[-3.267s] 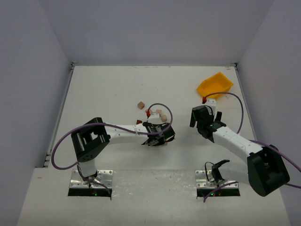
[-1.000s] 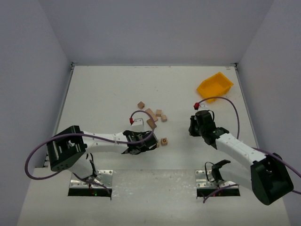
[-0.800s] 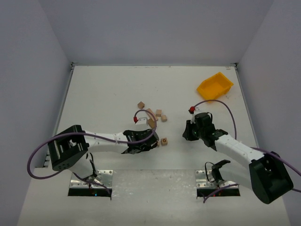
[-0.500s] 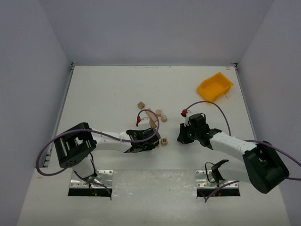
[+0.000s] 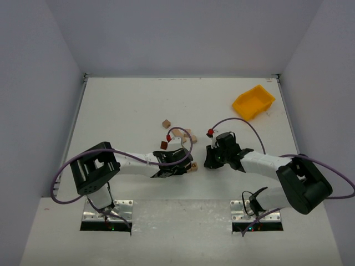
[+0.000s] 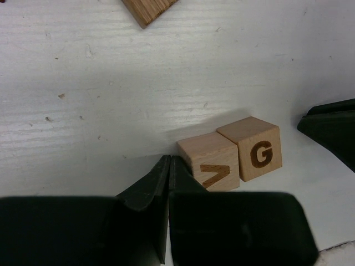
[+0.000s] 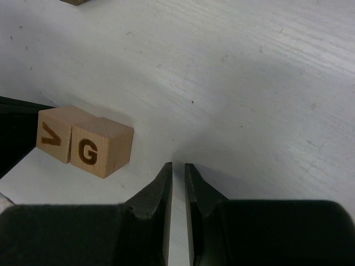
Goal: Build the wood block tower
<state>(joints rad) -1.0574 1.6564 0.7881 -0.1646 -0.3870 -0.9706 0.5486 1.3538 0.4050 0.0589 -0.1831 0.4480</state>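
While both arms reach low over the table (image 5: pixel 122 105), the two lettered cubes lie side by side and touching near the centre of the top view, between the two sets of fingertips. In the left wrist view, the left gripper (image 6: pixel 168 162) has its jaws pressed fully together with nothing between them. Its tips are just beside the lower left corner of the cube with the angled mark (image 6: pixel 209 166), though whether they touch it I cannot tell. The G cube (image 6: pixel 256 151) sits against that cube's right face. In the right wrist view, the right gripper (image 7: pixel 177 167) is closed to a thin slit, also empty, its tips near the G cube but apart from it, to its lower right.

A dark reddish-brown block (image 5: pixel 164 144) lies to the upper left of the pair in the top view, with a tan cube (image 5: pixel 166 123) further up. The end of an oblong block (image 6: pixel 147 6) shows at the top edge of the left wrist view. The yellow bin (image 5: pixel 253 101) stands well apart at the upper right.

Nothing is stacked yet, so the step in hand looks like gathering and squaring the cubes, using closed fingers as pushers. The next move probably calls for one gripper to open, straddle a single cube and lift it without dragging the neighbour it touches
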